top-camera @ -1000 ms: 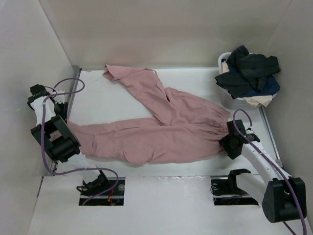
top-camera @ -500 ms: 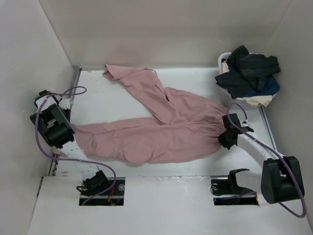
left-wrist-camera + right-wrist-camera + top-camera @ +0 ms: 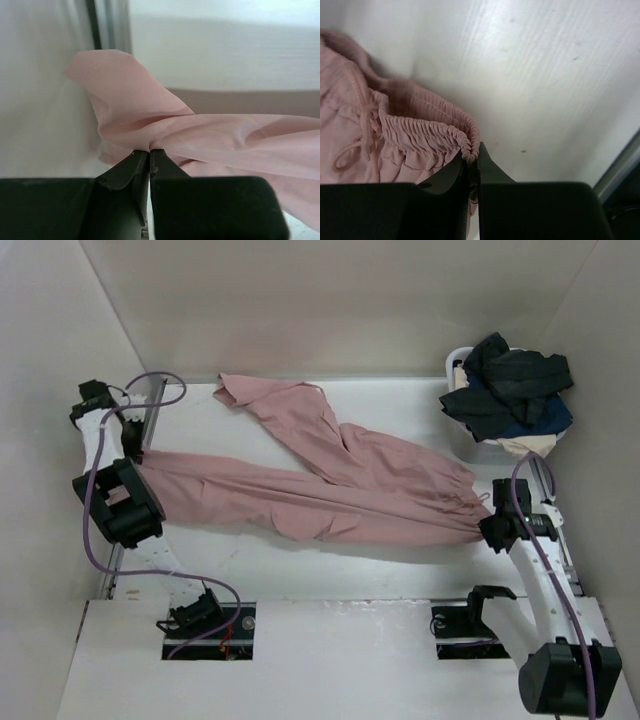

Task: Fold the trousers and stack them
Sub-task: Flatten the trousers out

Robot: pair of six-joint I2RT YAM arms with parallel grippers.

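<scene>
The dusty-pink trousers [image 3: 330, 495] lie stretched across the white table [image 3: 400, 570], one leg running to the back left, the other pulled taut toward the left. My left gripper [image 3: 135, 457] is shut on the end of that taut leg. In the left wrist view the black fingertips [image 3: 149, 151] pinch bunched pink fabric [image 3: 200, 135], raised beside the left rail. My right gripper [image 3: 490, 528] is shut on the gathered elastic waist at the right end. The right wrist view shows the waistband [image 3: 420, 130] clamped between the tips [image 3: 474, 151], with a drawstring hanging to the left.
A white basket [image 3: 459, 362] at the back right holds a heap of black and navy garments [image 3: 510, 385] over a cream cloth [image 3: 525, 447]. Tall cream walls close in the table on the left, the back and the right. Metal rails run along both side edges.
Both grippers have shut on the trousers. The left one moved toward the back with the leg end, the right one moved right with the waist, so the near leg is now stretched taut.
</scene>
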